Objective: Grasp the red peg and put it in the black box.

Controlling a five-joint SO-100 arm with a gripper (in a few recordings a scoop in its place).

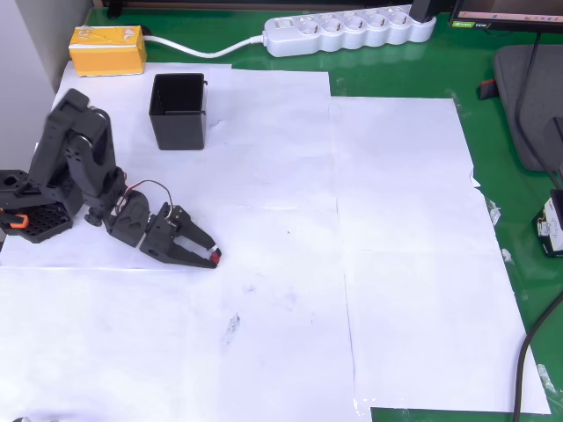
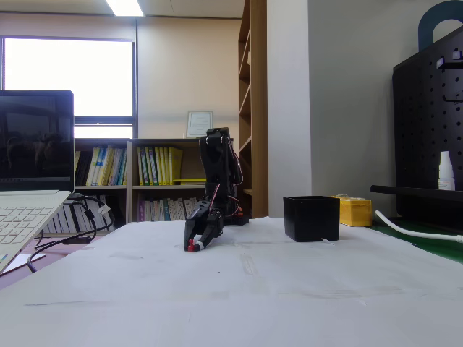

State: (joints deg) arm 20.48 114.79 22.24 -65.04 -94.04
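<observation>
Black arm bent low over the white paper sheets (image 1: 290, 202) covering the green table (image 1: 493, 79), base at the picture's left edge in the overhead view. Gripper (image 1: 209, 253) reaches out toward lower right of the black box (image 1: 179, 111), tips down at paper level; in the fixed view the gripper (image 2: 194, 244) points steeply down with its tips at the surface. Red peg (image 1: 215, 258) sits right at the fingertips, a small red spot between or against them; same red spot shows at the tip in the fixed view (image 2: 191, 247). Jaws look drawn nearly together around the peg, narrow gap at most, but whether they actually pinch it or only touch it cannot be told at this size. Peg low, at or on the paper. Black box stands upright, open top, well apart from the gripper, above it in the overhead view; in the fixed view the box (image 2: 311, 218) is to the right of the gripper. Yellow block (image 1: 107, 49) lies beyond the box, near the table's far edge, upper left of it overhead. White power strip (image 1: 347, 32) runs along the far edge to the right of the box, its cable curving back toward the yellow block
</observation>
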